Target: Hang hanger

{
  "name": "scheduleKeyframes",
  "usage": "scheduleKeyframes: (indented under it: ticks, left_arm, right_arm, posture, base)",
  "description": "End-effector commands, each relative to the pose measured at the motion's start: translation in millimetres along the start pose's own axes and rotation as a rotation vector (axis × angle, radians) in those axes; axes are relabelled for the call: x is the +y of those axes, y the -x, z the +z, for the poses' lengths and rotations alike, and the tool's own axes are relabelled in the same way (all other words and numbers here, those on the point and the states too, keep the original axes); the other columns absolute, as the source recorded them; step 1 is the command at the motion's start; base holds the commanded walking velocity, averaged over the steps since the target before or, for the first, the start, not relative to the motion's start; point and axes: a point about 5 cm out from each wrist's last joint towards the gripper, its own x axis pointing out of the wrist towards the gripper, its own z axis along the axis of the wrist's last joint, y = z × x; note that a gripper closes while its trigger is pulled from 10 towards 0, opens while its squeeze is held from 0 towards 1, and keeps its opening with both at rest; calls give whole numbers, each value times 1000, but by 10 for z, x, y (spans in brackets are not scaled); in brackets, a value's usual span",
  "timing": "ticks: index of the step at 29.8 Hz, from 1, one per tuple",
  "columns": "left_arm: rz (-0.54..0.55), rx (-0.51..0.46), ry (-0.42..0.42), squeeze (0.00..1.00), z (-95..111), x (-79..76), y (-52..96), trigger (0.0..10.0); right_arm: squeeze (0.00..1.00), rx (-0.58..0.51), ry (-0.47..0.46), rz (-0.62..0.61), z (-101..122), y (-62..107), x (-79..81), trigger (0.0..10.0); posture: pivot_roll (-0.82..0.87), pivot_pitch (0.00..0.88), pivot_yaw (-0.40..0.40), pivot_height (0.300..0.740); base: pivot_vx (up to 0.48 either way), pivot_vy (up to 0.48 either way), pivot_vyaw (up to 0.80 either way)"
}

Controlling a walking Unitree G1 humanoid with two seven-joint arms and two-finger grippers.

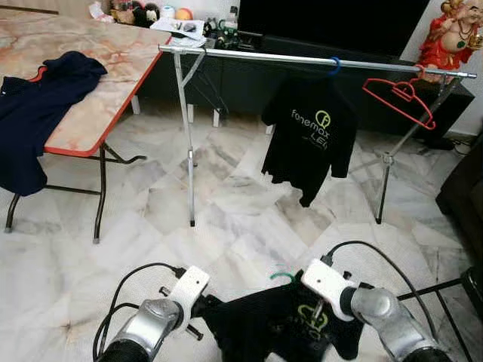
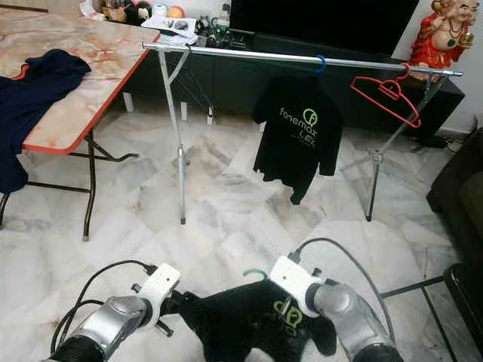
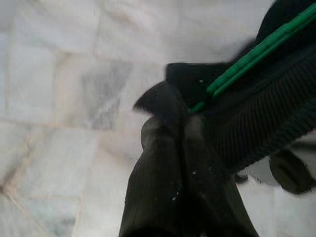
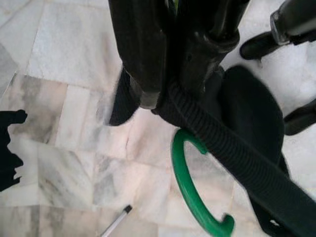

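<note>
folding table (image 1: 113, 83) with navy garment (image 1: 38, 105), red figurine (image 1: 453, 34), dark tv cabinet (image 1: 317, 53), marble floor (image 1: 241, 219)

Right wrist view. The right gripper (image 4: 168, 91) was clamped on the black ribbed collar (image 4: 232, 153) of a dark shirt (image 4: 252, 113), the green hanger hook (image 4: 190, 190) curving below it over marble floor tiles (image 4: 64, 133); a black-tipped leg of the drying rack stood nearby.
</note>
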Motion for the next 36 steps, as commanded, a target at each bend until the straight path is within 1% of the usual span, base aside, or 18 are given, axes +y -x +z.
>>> scheduleKeyframes:
  ticks: [1, 2, 5, 8, 12, 15, 19, 20, 23, 24, 25, 26, 27, 28, 30, 32, 33, 36]
  left_arm:
    - [100, -109, 4, 0, 173, 106, 27, 0]
    - [100, -109, 4, 0, 173, 106, 27, 0]
    - [252, -269, 63, 0, 417, 285, 107, 0]
    - [337, -366, 74, 0, 557, 397, 187, 0]
    - [430, -437, 113, 0, 635, 514, 266, 118]
    - [434, -467, 151, 0, 642, 536, 282, 0]
    - [423, -522, 150, 0, 673, 512, 296, 0]
    - [403, -512, 140, 0, 660, 481, 278, 0]
    - [374, -514, 135, 0, 653, 433, 259, 0]
    - [374, -514, 135, 0, 653, 433, 259, 0]
    - [351, -509, 128, 0, 651, 405, 247, 0]
    - [343, -501, 123, 0, 646, 391, 239, 0]
    - [343, -501, 123, 0, 646, 391, 239, 0]
    - [336, -480, 116, 0, 620, 373, 217, 0]
    - [339, -459, 119, 0, 579, 374, 199, 0]
    - [350, -445, 130, 0, 544, 382, 192, 0]
    - [350, -445, 130, 0, 544, 382, 192, 0]
    - [344, -446, 136, 0, 529, 368, 193, 0]
  right_arm:
    - [0, 8, 25, -18, -22, 63, -82, 10000]
    - [0, 8, 25, -18, -22, 63, -82, 10000]
    - [0, 120, 181, 164, -208, 73, 137, 10000]
    - [0, 178, 224, 258, -320, 86, 269, 10000]
    - [0, 181, 200, 268, -319, 68, 311, 10000]
    - [0, 172, 202, 271, -304, 60, 327, 10000]
    - [0, 164, 204, 157, -277, 25, 249, 10000]
    - [0, 146, 182, 92, -245, 3, 214, 10000]
    - [0, 89, 88, -1, -170, -19, 165, 10000]
    - [0, 89, 88, -1, -170, -19, 165, 10000]
    - [0, 32, -26, -76, -111, -31, 115, 10000]
    - [0, -7, -93, -124, -77, -30, 78, 10000]
    - [0, -7, -93, -124, -77, -30, 78, 10000]
    - [0, -72, -157, -221, -24, -8, -1, 10000]
    - [0, -121, -176, -322, 8, 22, -62, 10000]
    - [0, -200, -251, -400, 61, 43, -71, 10000]
    - [0, -200, -251, -400, 61, 43, -71, 10000]
    - [0, -290, -386, -480, 79, 75, -33, 10000]
  posture:
    - [14, 103, -137, 740]
    - [14, 103, -137, 740]
    - [15, 104, -139, 740]
    - [20, 105, -140, 740]
    - [18, 106, -138, 740]
    - [18, 106, -137, 740]
    - [17, 107, -139, 740]
    - [17, 107, -139, 740]
    - [17, 109, -141, 740]
    - [17, 109, -141, 740]
    - [16, 108, -142, 740]
    - [16, 109, -143, 740]
    - [16, 109, -143, 740]
    - [15, 110, -144, 740]
    - [10, 110, -146, 740]
    - [10, 111, -147, 740]
    - [10, 111, -147, 740]
    - [14, 115, -147, 740]
  base:
    - [0, 0, 0]
    - [0, 0, 0]
    - [0, 0, 0]
    - [0, 0, 0]
    - [0, 0, 0]
    - [0, 0, 0]
    - [0, 0, 0]
    - [0, 0, 0]
    - [0, 0, 0]
    - [0, 0, 0]
    - [0, 0, 0]
    - [0, 0, 0]
    - [0, 0, 0]
    - [0, 0, 0]
    - [0, 0, 0]
    - [0, 0, 0]
    - [0, 0, 0]
    - [0, 0, 0]
